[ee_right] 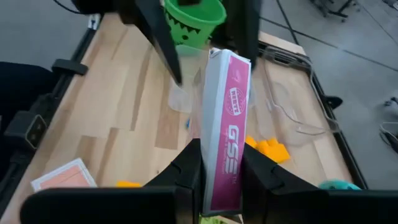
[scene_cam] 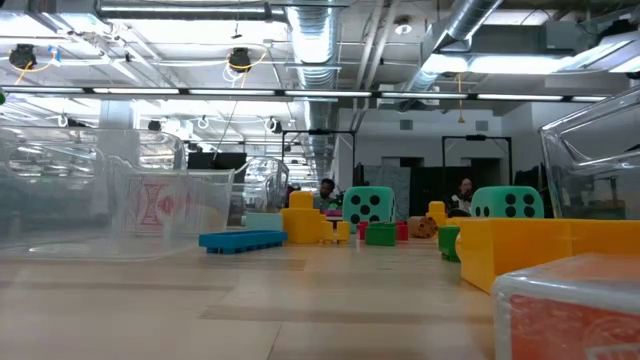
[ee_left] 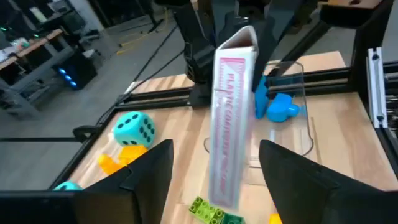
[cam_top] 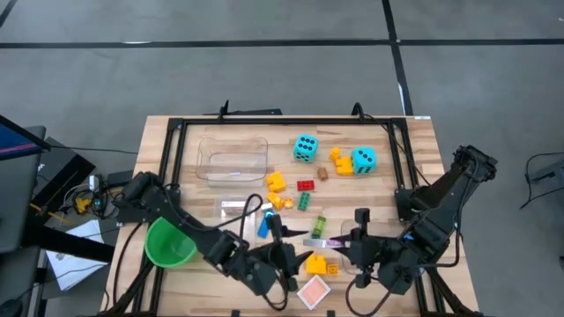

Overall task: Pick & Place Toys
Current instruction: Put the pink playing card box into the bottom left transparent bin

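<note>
My right gripper (ee_right: 221, 152) is shut on a slim pink-and-white card box (ee_right: 225, 118), held in the air over the table's near middle (cam_top: 322, 240). My left gripper (ee_left: 216, 146) faces it, open. Its fingers stand on either side of the box's free end (ee_left: 225, 168) with a gap on each side. Two cyan dice (cam_top: 306, 147) (cam_top: 363, 159) sit on the wood farther back. Small coloured bricks (cam_top: 305, 187) are scattered between the dice and the grippers. A red-and-white card (cam_top: 315, 291) lies flat by the near edge. My right gripper pinches the card box near one end (ee_right: 217, 171) between its two fingers. The rest of the box sticks out beyond the fingertips toward my left gripper. The box is lifted clear of the table.
A clear plastic bin (cam_top: 233, 157) stands at the back left, and a green cup (cam_top: 169, 243) sits beside my left arm. A black frame (cam_top: 173, 150) runs round the work area. A yellow brick (cam_top: 315, 262) lies under the grippers, and a blue brick (cam_top: 263, 225) by the left arm.
</note>
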`<state>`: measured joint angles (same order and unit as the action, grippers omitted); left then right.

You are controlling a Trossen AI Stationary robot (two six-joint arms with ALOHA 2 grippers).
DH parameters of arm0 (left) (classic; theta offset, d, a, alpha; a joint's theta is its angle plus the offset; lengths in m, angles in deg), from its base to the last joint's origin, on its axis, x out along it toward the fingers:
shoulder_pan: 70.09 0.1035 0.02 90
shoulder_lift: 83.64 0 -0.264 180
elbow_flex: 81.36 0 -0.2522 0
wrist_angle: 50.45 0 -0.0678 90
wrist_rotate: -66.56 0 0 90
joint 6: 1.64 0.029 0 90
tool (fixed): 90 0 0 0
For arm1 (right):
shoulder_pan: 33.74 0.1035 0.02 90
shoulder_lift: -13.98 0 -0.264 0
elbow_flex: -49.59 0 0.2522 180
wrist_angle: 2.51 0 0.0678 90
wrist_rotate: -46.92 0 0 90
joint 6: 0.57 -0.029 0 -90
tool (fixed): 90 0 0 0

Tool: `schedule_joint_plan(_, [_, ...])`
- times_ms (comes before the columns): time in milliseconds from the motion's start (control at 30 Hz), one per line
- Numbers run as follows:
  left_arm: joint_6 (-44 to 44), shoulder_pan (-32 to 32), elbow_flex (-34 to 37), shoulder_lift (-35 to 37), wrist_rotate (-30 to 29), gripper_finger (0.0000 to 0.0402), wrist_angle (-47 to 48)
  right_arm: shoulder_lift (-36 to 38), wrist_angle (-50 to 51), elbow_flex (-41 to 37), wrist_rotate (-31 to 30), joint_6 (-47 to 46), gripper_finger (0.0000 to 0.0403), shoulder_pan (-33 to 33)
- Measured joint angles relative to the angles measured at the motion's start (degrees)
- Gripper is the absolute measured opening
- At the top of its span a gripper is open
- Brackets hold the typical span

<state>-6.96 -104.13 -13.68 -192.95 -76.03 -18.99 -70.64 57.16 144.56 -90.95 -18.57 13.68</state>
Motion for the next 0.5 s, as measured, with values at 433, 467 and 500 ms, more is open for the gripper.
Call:
schedule_joint_plan(433, [-1.4, 2.8, 0.0, 0.0, 6.1, 0.0164, -0.1, -0.9, -3.1, 0.0, 2.9, 3.6, 0.0058, -2.2])
schedule_joint_plan(467, [-1.4, 2.8, 0.0, 0.0, 6.1, 0.0149, -0.1, -0.9, -3.1, 0.0, 2.8, 3.6, 0.0058, -2.2])
schedule_joint_plan(500, [-1.4, 2.7, 0.0, 0.0, 6.3, 0.0134, -0.1, -0.9, -3.1, 0.0, 2.7, 3.6, 0.0058, -2.2])
